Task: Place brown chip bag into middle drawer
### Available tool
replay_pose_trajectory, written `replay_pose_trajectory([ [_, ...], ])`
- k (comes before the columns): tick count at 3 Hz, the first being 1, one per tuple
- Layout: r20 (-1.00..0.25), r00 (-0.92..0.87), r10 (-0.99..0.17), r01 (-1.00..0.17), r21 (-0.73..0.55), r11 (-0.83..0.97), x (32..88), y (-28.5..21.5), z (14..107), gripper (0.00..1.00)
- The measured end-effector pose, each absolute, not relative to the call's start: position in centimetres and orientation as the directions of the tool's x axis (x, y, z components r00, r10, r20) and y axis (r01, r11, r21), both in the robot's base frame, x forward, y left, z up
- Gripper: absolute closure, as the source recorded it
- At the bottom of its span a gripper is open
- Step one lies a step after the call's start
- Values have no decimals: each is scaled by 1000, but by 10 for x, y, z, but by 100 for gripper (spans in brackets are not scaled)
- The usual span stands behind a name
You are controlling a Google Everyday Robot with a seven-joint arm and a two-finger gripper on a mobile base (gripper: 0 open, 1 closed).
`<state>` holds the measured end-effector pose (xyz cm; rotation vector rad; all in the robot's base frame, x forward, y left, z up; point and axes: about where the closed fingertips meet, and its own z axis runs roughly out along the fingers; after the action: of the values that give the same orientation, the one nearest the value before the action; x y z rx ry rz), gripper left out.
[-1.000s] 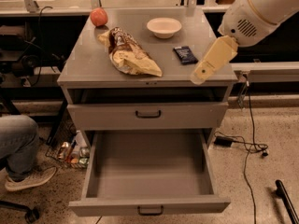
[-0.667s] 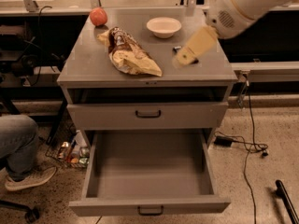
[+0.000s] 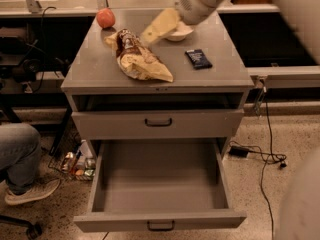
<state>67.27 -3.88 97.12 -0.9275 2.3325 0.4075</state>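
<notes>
— What's moved?
— The arm (image 3: 200, 1) has swung left from the cabinet's right edge. The bag and the drawers lie as they did.
— And the cabinet?
— The grey cabinet (image 3: 100, 71) stands in the middle. The middle drawer (image 3: 160, 220) is pulled fully out, and its tray holds nothing. The upper drawer (image 3: 120, 125) above it is closed.
— Where's the bag?
— The brown chip bag (image 3: 142, 61) lies slantwise on the cabinet top, with its dark printed end toward the back.
— And the gripper?
— The gripper (image 3: 155, 30) hangs over the back of the top, just beside the bag's printed end. It partly covers the white bowl (image 3: 182, 33). Whether it is open or closed, I cannot tell.
— Anything smaller?
— A red apple (image 3: 105, 18) sits at the back left, and a dark blue packet (image 3: 198, 58) lies to the right of the bag.
</notes>
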Motion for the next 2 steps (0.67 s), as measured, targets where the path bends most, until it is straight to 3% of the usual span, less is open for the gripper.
replay_pose_trajectory([
  [2, -488, -686, -539, -635, 40, 772, 720, 52, 930, 0],
])
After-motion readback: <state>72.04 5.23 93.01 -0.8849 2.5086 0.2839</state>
